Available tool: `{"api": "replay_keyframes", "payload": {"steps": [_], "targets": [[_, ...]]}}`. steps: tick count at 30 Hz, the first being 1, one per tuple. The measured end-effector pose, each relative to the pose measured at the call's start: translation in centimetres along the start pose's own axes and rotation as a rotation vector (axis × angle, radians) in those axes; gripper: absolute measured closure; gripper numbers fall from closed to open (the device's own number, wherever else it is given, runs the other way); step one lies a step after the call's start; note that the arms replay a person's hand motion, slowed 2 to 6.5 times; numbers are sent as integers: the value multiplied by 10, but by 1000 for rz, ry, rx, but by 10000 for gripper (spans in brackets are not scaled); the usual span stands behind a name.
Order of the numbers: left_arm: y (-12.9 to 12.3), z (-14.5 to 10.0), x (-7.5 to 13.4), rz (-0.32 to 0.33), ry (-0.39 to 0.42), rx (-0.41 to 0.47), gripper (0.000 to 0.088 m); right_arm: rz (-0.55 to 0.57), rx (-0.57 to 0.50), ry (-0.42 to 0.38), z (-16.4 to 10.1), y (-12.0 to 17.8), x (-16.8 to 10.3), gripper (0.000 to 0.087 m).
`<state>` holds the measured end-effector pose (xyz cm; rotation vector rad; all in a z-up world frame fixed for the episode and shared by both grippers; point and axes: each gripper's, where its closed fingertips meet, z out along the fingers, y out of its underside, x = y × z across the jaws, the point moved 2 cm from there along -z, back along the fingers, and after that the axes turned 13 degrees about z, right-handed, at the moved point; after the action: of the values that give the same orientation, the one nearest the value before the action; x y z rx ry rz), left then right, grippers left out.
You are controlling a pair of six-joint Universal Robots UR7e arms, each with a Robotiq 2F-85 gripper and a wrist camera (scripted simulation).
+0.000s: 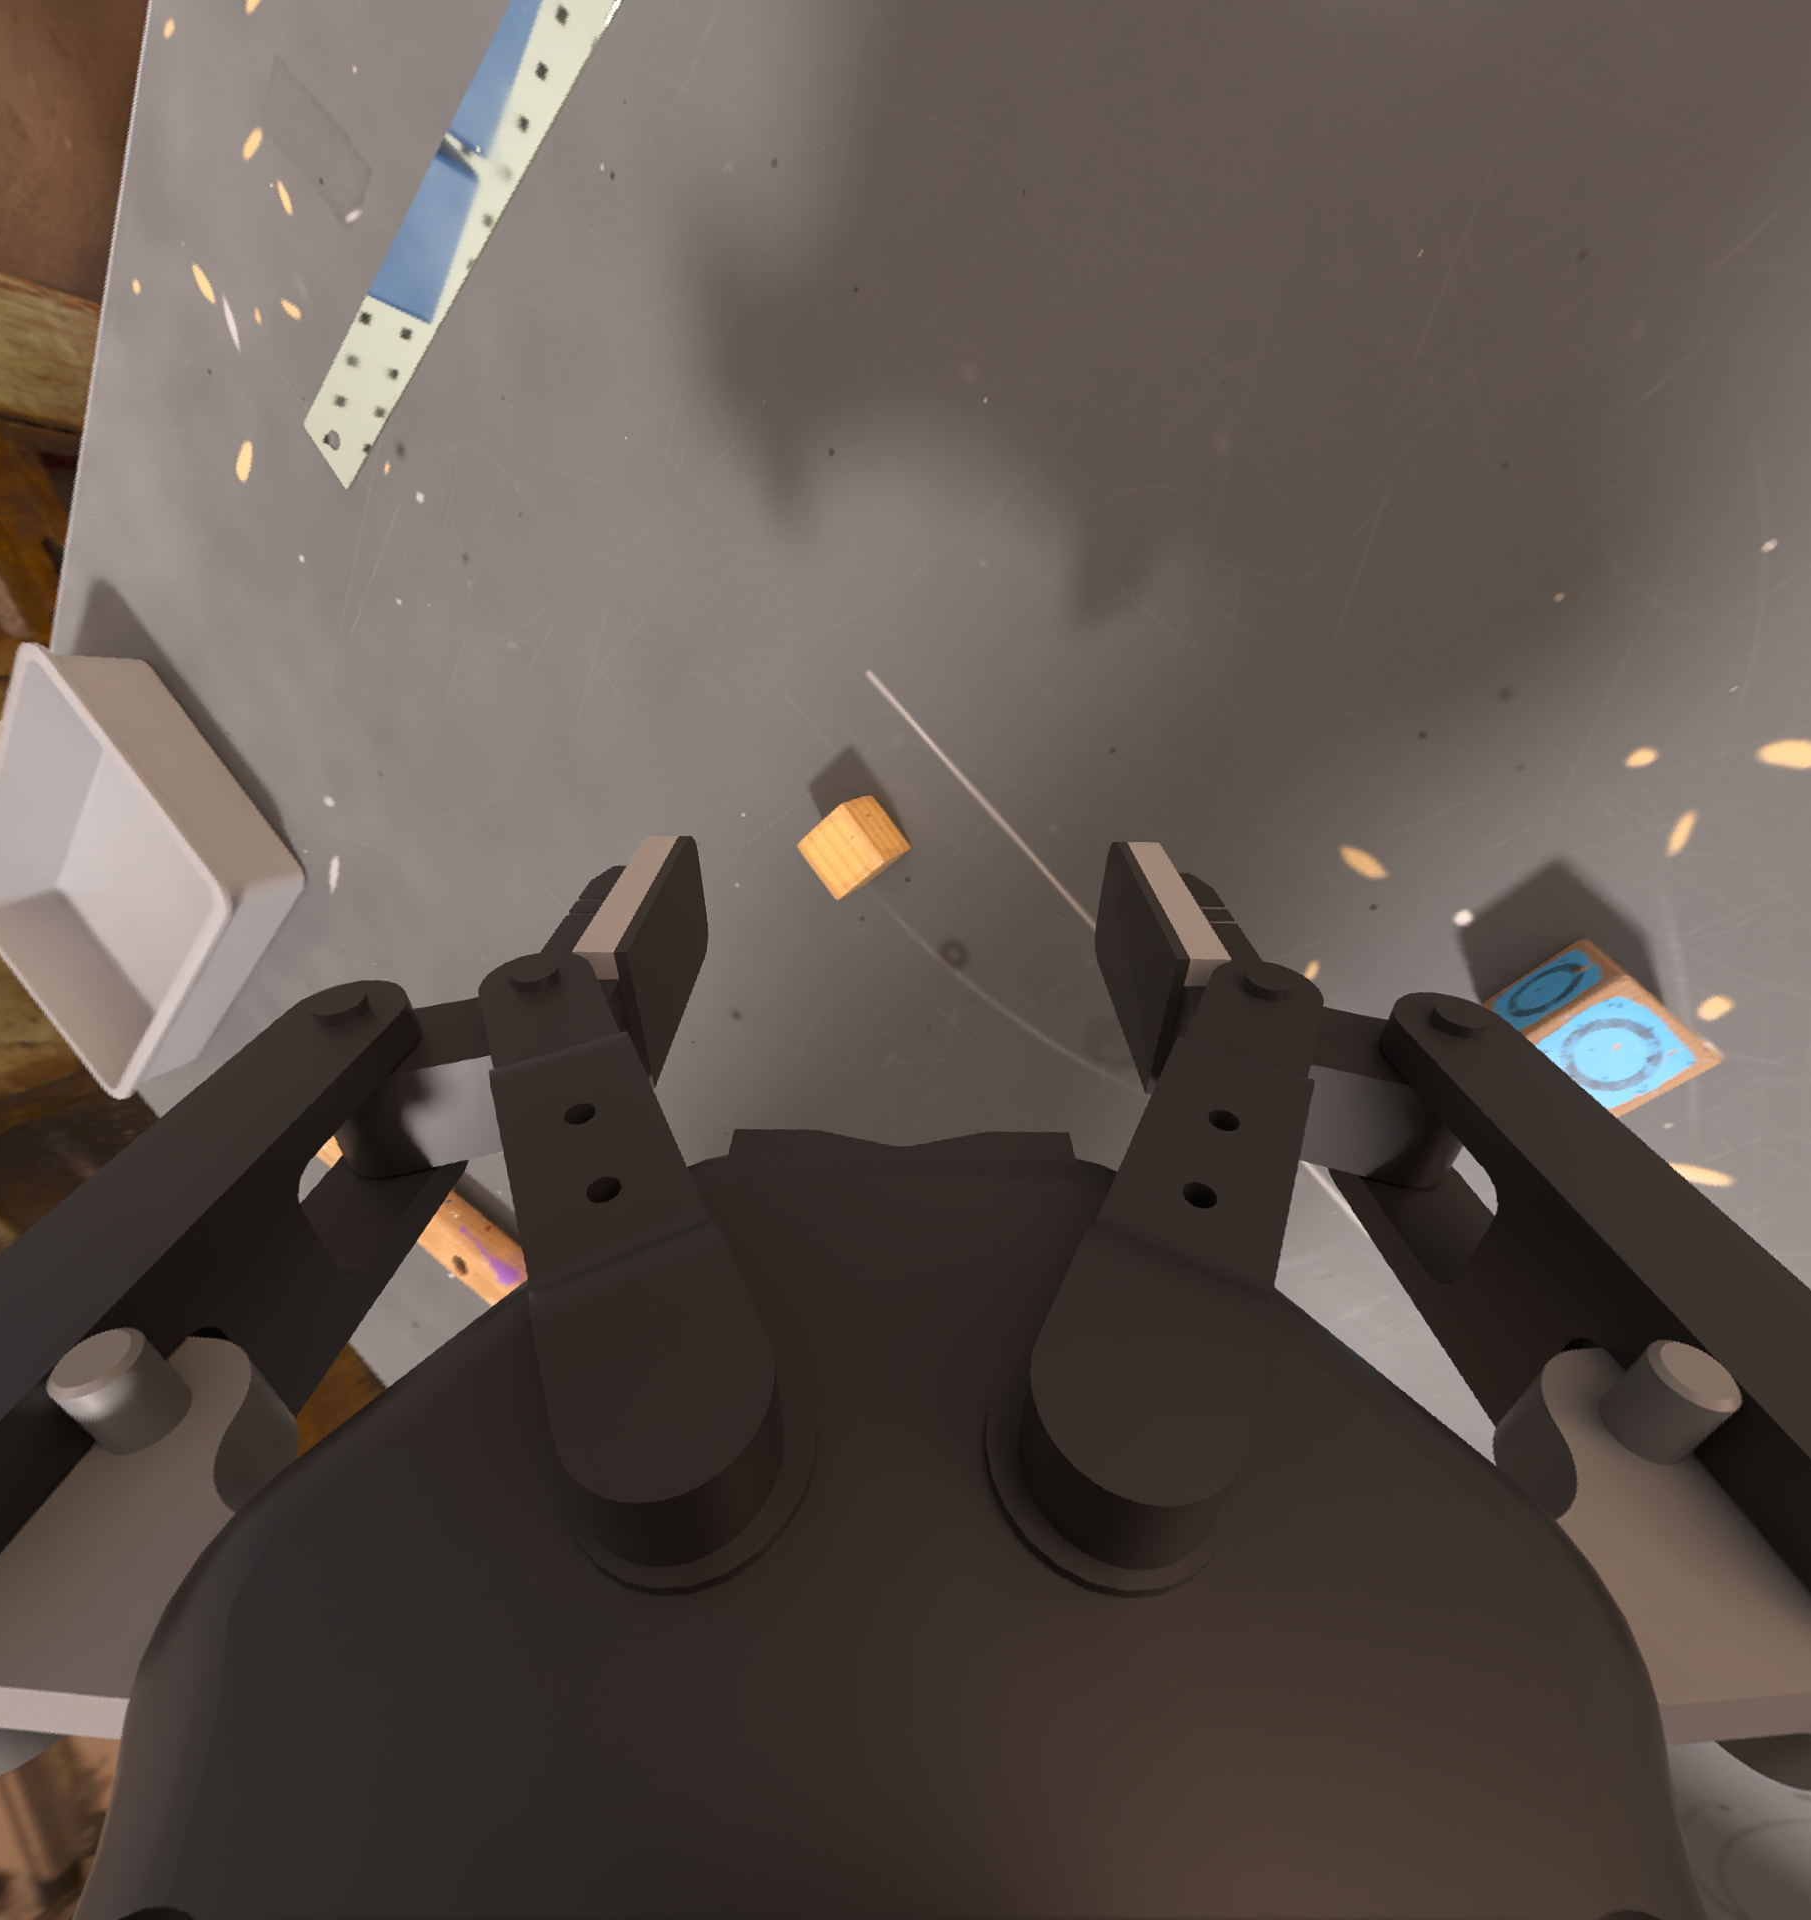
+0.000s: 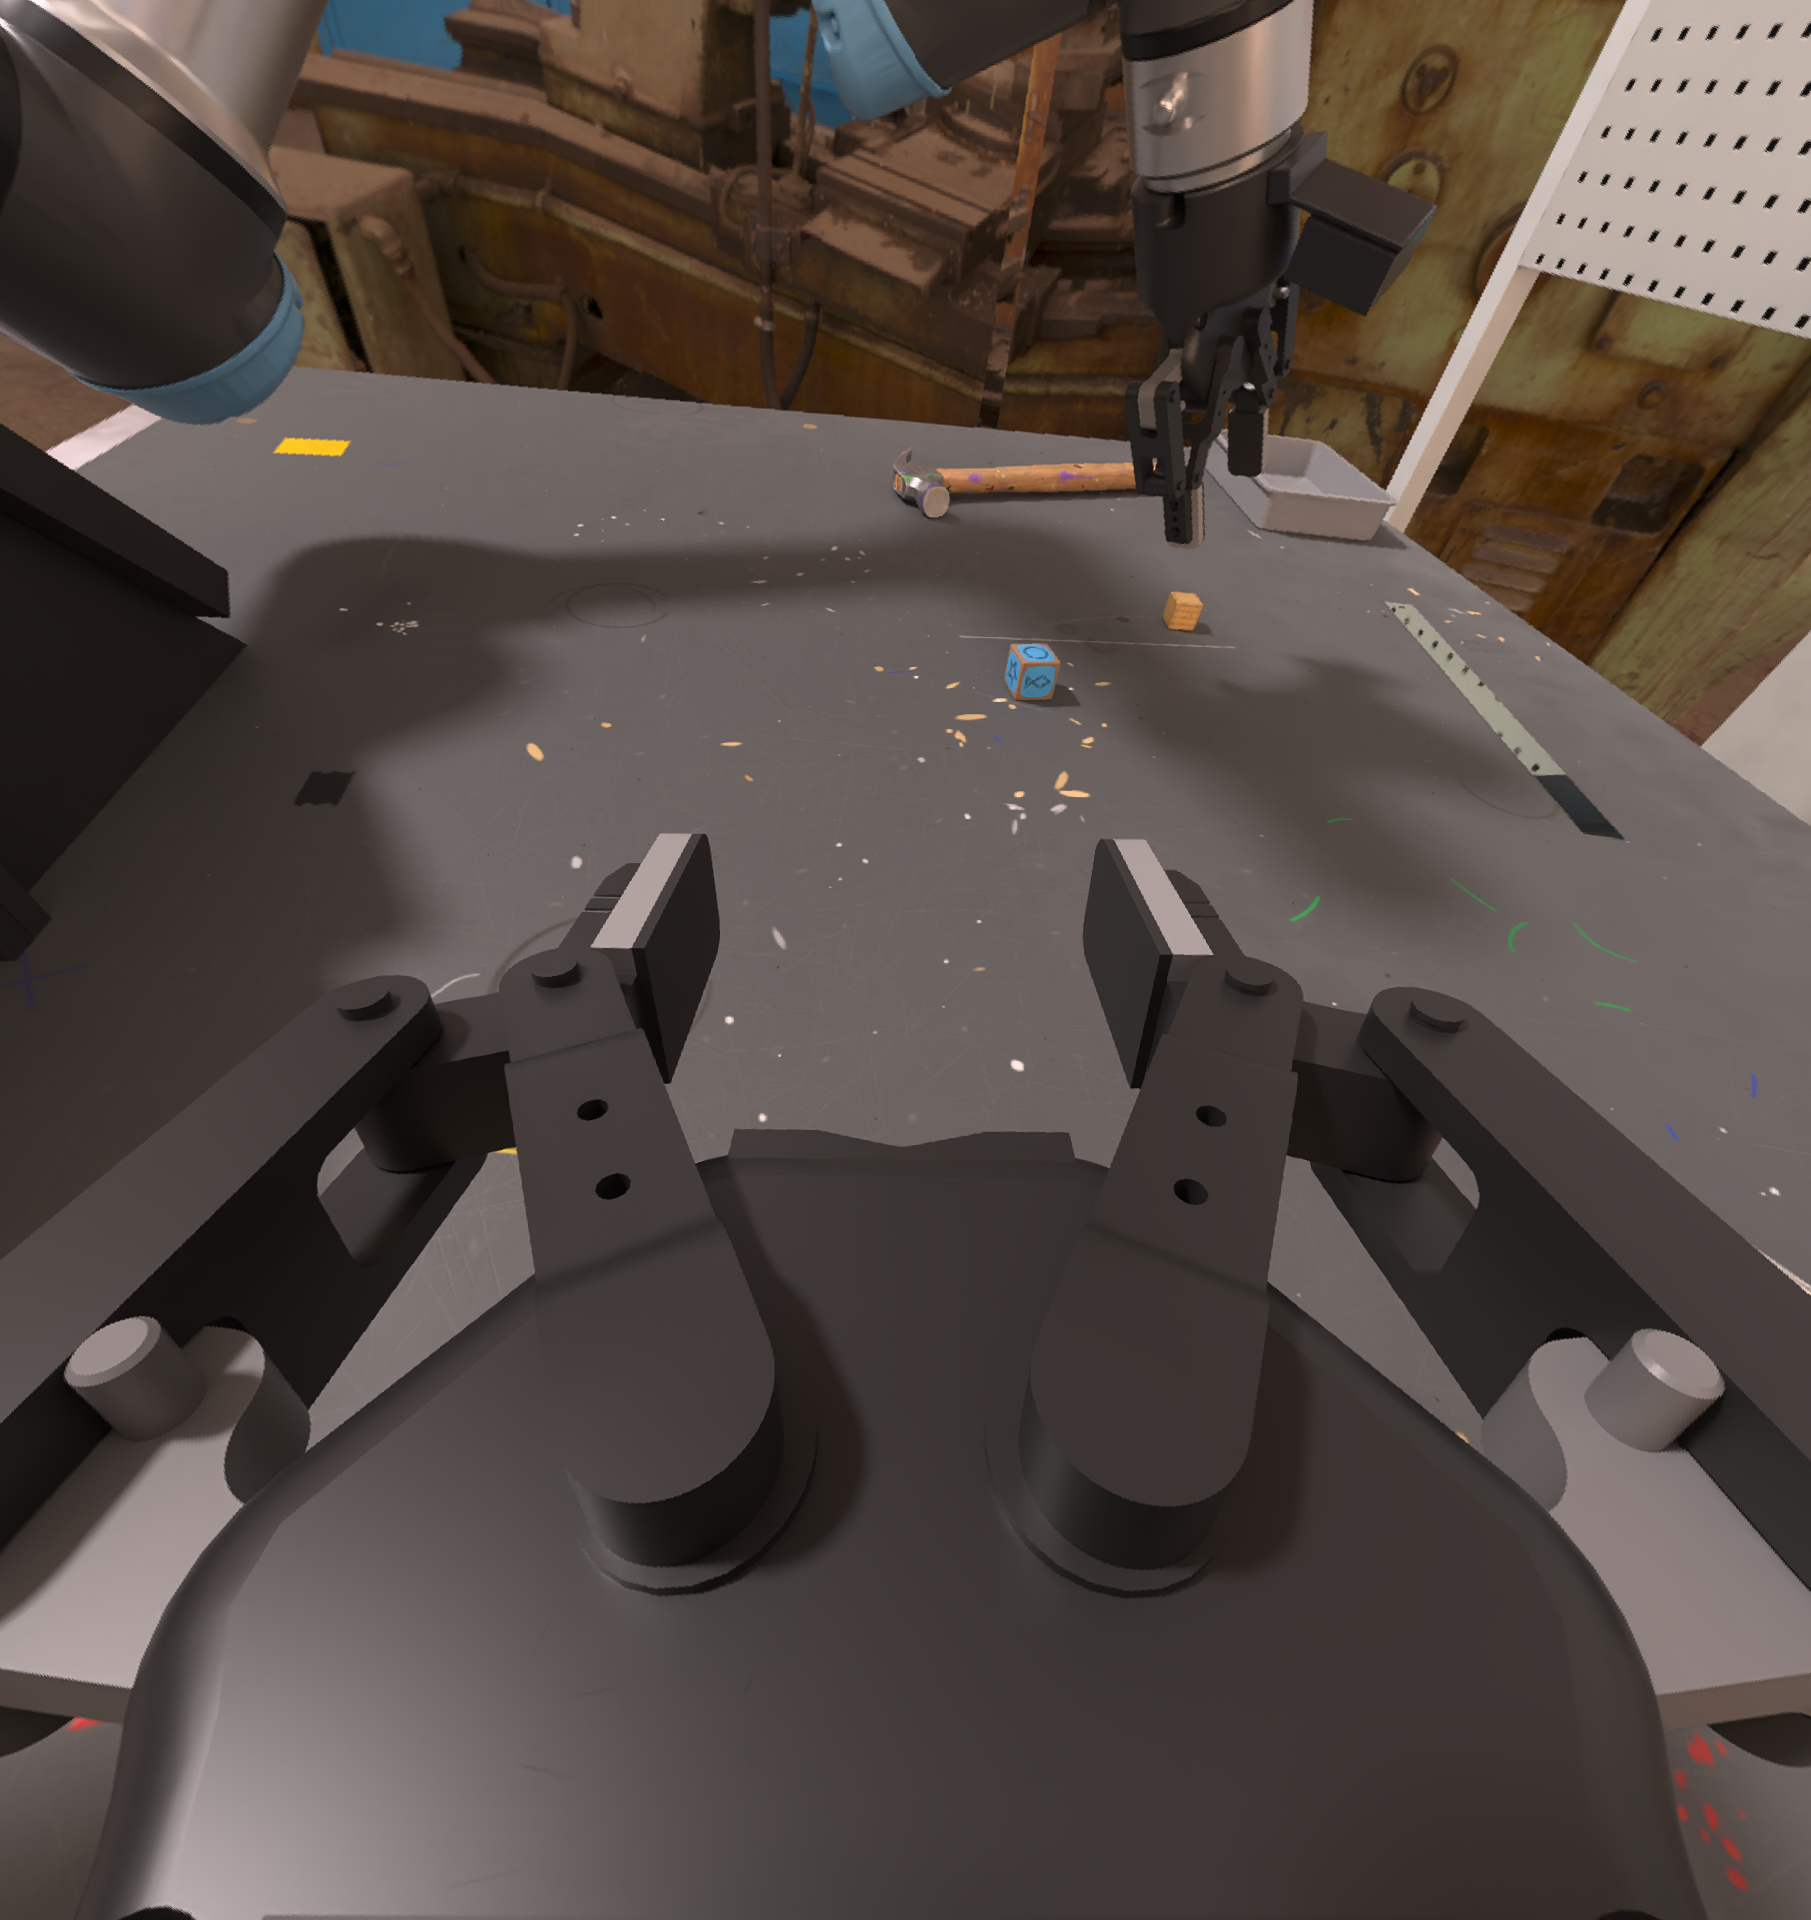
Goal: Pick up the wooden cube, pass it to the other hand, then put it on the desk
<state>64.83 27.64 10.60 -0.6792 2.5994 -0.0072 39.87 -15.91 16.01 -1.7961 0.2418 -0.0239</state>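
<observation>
A small plain wooden cube [image 1: 853,846] rests on the grey desk [image 1: 1088,416], just beyond and between my left gripper's fingers. My left gripper [image 1: 901,883] is open and empty, hovering above the cube. In the right wrist view the cube [image 2: 1181,611] sits far off on the desk, with the left gripper [image 2: 1197,499] hanging open above and just behind it. My right gripper [image 2: 901,883] is open and empty, low over the near part of the desk [image 2: 672,675], far from the cube.
A blue-painted block [image 1: 1597,1029] [image 2: 1032,671] lies near the cube. A grey tray [image 1: 111,862] [image 2: 1306,494] sits at the desk edge, with a hammer [image 2: 1005,483] beside it. A perforated metal strip [image 1: 444,239] [image 2: 1483,707] lies further out. A dark box [image 2: 49,644] stands at the left.
</observation>
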Motion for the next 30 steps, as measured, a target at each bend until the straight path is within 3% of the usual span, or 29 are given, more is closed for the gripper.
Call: {"api": "replay_keyframes", "payload": {"steps": [8, 12, 21, 25, 30], "targets": [[9, 8, 2, 233, -10, -101, 209, 21, -4, -41, 6, 5, -5, 232], [13, 11, 8, 366, 16, -136, 150, 31, -8, -53, 8, 8, -6, 229], [18, 19, 11, 663, 11, -166, 146, 52, -18, -76, 9, 14, -7, 223], [18, 23, 7, 751, -19, -172, 187, 59, -22, -79, 9, 16, -8, 223], [19, 28, 4, 803, -21, -185, 252, 65, -22, -80, 8, 19, -8, 224]]}}
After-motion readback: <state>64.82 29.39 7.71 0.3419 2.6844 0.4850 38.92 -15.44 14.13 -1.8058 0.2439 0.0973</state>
